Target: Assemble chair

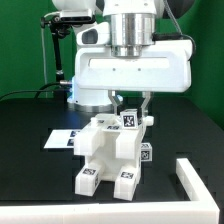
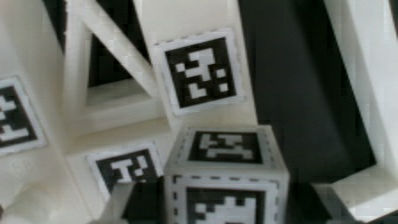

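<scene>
The white chair [image 1: 108, 152] stands partly built on the black table, made of chunky bars with black-and-white tags. My gripper [image 1: 132, 108] hangs right above its back right part. The jaws stand on both sides of a tagged white bar [image 1: 131, 121] at the top of the chair and are shut on it. In the wrist view the gripper [image 2: 224, 208] grips this bar [image 2: 226, 160], whose end and side faces carry tags. Beyond it are the X-braced panel [image 2: 107, 70] and another tagged bar [image 2: 199, 75].
The marker board [image 1: 60, 139] lies flat on the table behind the chair, toward the exterior view's left. A low white L-shaped wall [image 1: 196, 186] runs along the front at the exterior view's right. A black stand with cables [image 1: 55, 55] rises at the back left.
</scene>
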